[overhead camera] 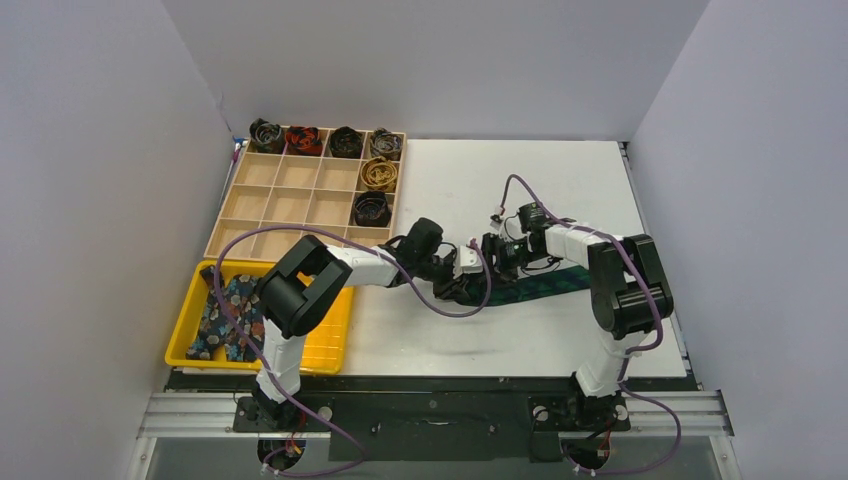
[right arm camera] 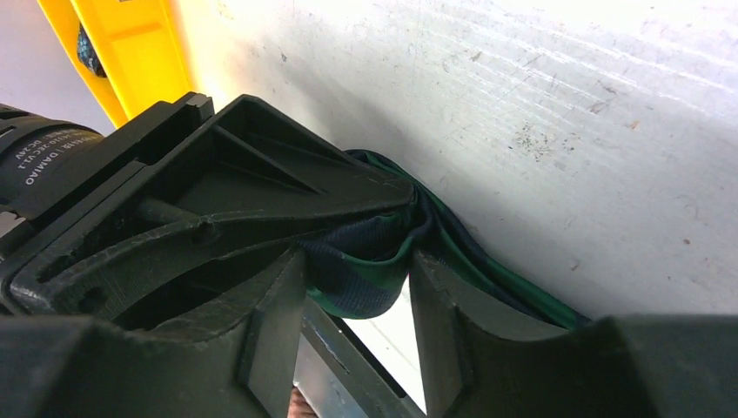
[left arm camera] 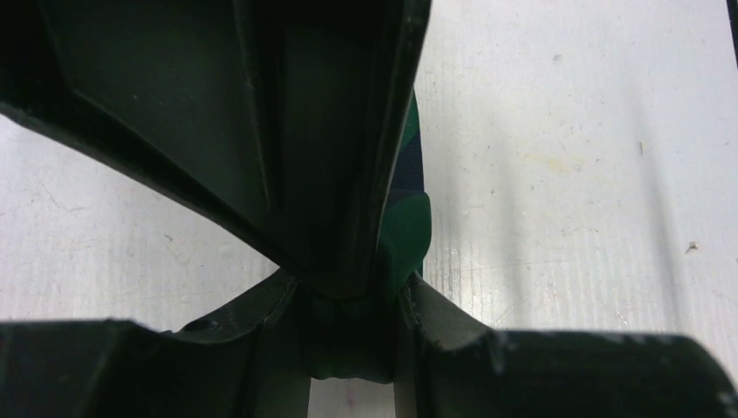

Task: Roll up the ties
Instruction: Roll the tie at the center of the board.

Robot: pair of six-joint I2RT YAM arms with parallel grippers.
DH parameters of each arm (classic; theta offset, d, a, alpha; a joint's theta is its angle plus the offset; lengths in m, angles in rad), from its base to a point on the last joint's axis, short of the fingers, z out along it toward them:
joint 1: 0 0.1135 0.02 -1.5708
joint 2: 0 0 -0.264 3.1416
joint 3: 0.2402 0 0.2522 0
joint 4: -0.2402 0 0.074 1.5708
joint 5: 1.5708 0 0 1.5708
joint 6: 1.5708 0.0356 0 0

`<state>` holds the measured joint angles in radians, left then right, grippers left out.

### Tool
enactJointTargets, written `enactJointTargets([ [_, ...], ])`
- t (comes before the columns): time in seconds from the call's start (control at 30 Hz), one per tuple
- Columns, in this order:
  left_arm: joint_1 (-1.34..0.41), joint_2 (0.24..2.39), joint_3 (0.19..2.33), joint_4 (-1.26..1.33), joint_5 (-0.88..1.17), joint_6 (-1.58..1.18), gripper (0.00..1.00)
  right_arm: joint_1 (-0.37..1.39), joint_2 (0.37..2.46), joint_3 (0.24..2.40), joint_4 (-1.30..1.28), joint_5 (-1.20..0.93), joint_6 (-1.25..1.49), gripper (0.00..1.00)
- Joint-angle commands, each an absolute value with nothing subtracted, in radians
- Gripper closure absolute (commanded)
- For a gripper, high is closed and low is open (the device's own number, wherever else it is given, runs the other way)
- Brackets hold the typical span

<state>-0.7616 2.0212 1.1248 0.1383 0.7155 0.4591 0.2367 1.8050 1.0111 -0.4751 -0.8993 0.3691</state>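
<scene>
A dark green-navy plaid tie (overhead camera: 540,285) lies across the table's middle, and its left end is bunched where both grippers meet. My left gripper (overhead camera: 457,273) is shut on that bunched end. In the left wrist view the gripper (left arm camera: 348,289) has dark fabric between its fingers and green cloth (left arm camera: 406,228) beside the right arm's finger. My right gripper (overhead camera: 482,262) faces it. In the right wrist view that gripper (right arm camera: 358,261) is closing on a fold of the plaid tie (right arm camera: 365,283). Floral ties (overhead camera: 225,315) lie in a yellow tray.
A wooden compartment box (overhead camera: 270,190) stands at the back left, with rolled ties (overhead camera: 300,138) in its back row and right column. The yellow tray (overhead camera: 330,345) sits at the front left and shows in the right wrist view (right arm camera: 148,52). Purple cables loop over both arms.
</scene>
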Motion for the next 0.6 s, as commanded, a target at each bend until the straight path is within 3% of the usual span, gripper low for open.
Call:
enactJointTargets([
  [0.0,-0.758,2.1,1.078,-0.052,0.56,0.475,0.89,0.239,1.812,0.994,-0.499,-0.893,0.313,0.64],
  [0.07,-0.758,2.103,1.077,-0.047,0.556,0.471,0.89,0.241,1.813,0.997,-0.516,-0.891,0.295,0.77],
  [0.1,-0.758,2.104,1.08,-0.047,0.551,0.468,0.89,0.243,1.818,1.0,-0.539,-0.889,0.277,0.89],
  [0.17,-0.757,2.107,1.084,-0.045,0.549,0.461,0.86,0.246,1.828,1.012,-0.576,-0.861,0.241,1.0],
  [0.37,-0.715,2.036,1.016,0.167,0.668,0.364,0.47,0.248,1.836,1.042,-0.657,-0.666,0.128,1.0],
  [0.43,-0.707,1.997,0.977,0.274,0.718,0.311,0.4,0.249,1.832,1.047,-0.667,-0.6,0.099,1.0],
  [0.57,-0.713,1.966,0.951,0.395,0.766,0.245,0.37,0.254,1.824,1.053,-0.692,-0.483,0.046,1.0],
])
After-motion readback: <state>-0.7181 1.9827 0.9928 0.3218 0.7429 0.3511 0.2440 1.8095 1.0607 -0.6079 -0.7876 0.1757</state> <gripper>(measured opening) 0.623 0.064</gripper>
